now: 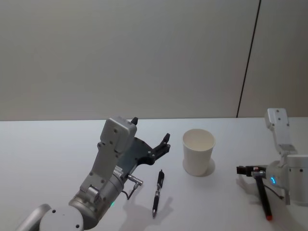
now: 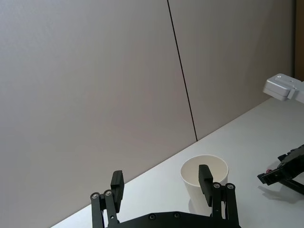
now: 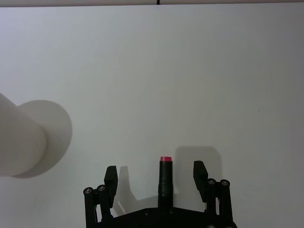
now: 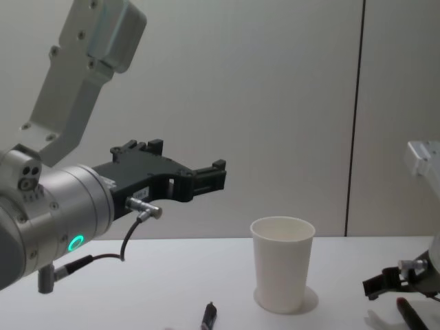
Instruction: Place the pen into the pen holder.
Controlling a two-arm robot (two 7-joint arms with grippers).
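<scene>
The left arm reaches up and forward, a green ring lit on the wrist joint behind the left claw [image 1: 151,130]. That claw is raised, roughly level, its two black fingers [image 2: 117,184] spread wide. The right arm is folded low and its right claw [image 3: 155,175] sits well below the left one, fingers likewise parted.

Pen holder [image 1: 198,151] stands on the table [image 1: 48,159], right of centre, with the wall behind it. Pen [image 1: 158,192] lies flat on the table, left of the holder and nearer me, apart from it. My left gripper [image 1: 151,128] hangs above the table, left of the holder and higher than its rim. Second pen [image 1: 263,198] lies far right, well apart from the holder. My right gripper [image 3: 155,172] sits low over it, the pen between the fingers.
</scene>
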